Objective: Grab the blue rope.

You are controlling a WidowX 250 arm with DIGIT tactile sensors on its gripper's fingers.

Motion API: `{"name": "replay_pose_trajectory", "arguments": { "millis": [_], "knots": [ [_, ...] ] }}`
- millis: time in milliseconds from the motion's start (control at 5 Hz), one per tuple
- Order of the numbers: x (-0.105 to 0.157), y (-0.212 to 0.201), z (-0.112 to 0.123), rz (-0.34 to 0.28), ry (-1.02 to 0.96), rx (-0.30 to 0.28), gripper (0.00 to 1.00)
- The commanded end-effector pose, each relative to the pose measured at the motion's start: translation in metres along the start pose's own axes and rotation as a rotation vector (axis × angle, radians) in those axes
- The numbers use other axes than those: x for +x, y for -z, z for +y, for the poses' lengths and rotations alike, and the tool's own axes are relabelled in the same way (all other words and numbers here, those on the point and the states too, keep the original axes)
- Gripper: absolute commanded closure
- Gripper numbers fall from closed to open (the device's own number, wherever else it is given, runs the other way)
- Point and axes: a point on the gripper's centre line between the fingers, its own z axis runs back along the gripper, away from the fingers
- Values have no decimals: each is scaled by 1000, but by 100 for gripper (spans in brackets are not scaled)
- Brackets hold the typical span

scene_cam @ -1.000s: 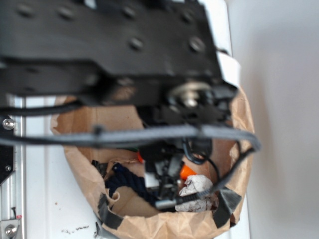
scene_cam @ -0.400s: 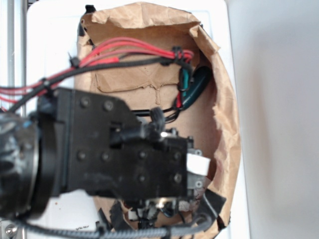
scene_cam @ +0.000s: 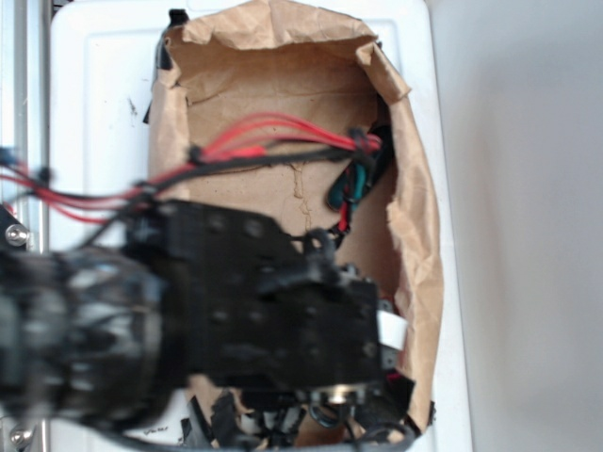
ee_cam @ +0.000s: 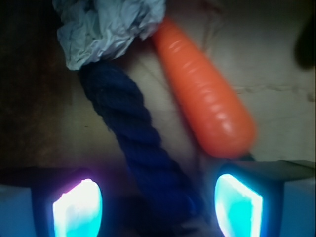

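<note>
The blue rope (ee_cam: 140, 148) is being seen in the wrist view as a thick twisted strand lying on the brown paper floor, its long axis running from the upper left, where it is being covered by a crumpled white paper wad (ee_cam: 106, 24), down toward the lower centre, where it is passing between the two lit fingertips. The gripper (ee_cam: 158, 205) is being held released, with one pad (ee_cam: 76, 205) to the left of the rope and the other to the right, so the strand is being straddled rather than clamped; whether the pads are touching it cannot be told. The rope is lying at a slant across the gap between the jaws, nearer the right pad at its lower end. An orange carrot (ee_cam: 205, 98) is lying just beside the rope on the right, its thick end near the right pad, and could be caught in a closing. In the exterior view the rope is being hidden by the arm inside the paper bag (scene_cam: 419, 245).
</note>
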Motion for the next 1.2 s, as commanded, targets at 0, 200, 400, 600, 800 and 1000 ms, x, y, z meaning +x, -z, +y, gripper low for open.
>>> {"name": "replay_pose_trajectory", "arguments": {
  "millis": [0,200,400,600,800,1000],
  "knots": [
    [7,15,-16,25,63,-79,0],
    [5,23,-20,33,78,-60,0],
    [6,15,-16,20,61,-72,100],
    [8,6,-12,-14,67,-68,100],
    [10,-12,-4,-54,62,-63,100],
    [11,-36,6,-98,37,-90,100]
  ]
}}
